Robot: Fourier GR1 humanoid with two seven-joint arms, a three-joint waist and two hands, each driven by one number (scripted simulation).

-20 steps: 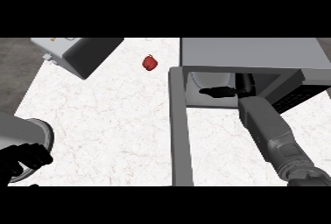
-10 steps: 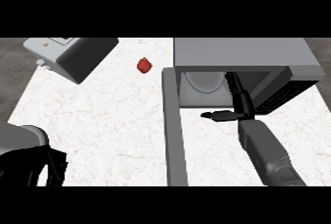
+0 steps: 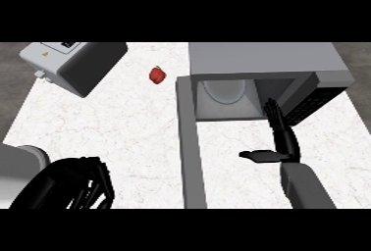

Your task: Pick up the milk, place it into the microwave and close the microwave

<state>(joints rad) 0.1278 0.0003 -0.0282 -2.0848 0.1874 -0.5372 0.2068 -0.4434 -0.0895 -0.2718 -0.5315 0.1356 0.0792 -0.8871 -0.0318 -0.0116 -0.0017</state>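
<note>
The grey microwave stands at the back right with its door swung open; the door shows edge-on as a long grey strip running toward me. The pale round turntable plate sits inside the cavity, free of any hand. My right hand is open just in front of the cavity, right of the door. Its fingers point straight at the opening, the thumb sticks out to the left, and it holds nothing. My left hand rests open at the lower left, large in view.
A grey box-shaped appliance sits tilted at the counter's back left corner. A small red item lies between it and the microwave. The white marble counter stretches left of the open door.
My right hand has drawn back out of the microwave cavity toward me and is now outside it. The left hand has come up larger at the lower left.
</note>
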